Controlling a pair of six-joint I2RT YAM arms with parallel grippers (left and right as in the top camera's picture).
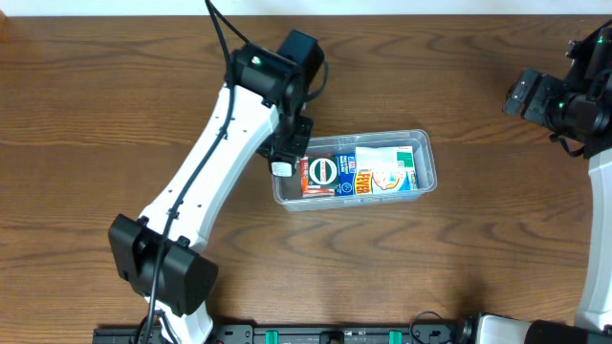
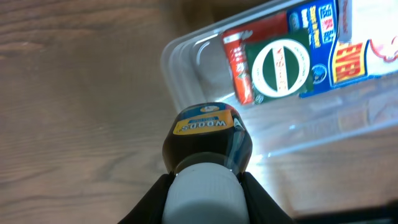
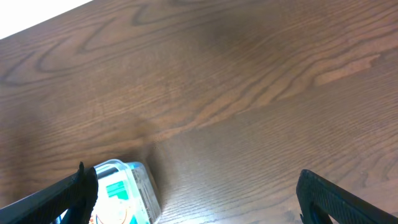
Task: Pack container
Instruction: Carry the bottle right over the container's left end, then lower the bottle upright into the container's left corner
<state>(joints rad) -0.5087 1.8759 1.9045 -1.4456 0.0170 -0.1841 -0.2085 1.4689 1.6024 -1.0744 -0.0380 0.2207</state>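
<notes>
The clear plastic container [image 1: 426, 159] sits mid-table and holds a red, green and blue box [image 1: 330, 177] and a white and teal packet [image 1: 392, 170]. My left gripper [image 1: 283, 164] hovers over the container's left end, shut on a small dark bottle [image 2: 208, 143] with a white cap and a yellow-blue label. In the left wrist view the bottle hangs above the container's empty left corner [image 2: 186, 62], beside the box [image 2: 280, 62]. My right gripper [image 1: 535, 96] is open and empty at the far right. The right wrist view catches the container's right end [image 3: 134, 186].
Brown wooden table [image 1: 459, 268]. The left arm's base [image 1: 158, 268] stands at the front left. The right arm [image 1: 588, 105] stands along the right edge.
</notes>
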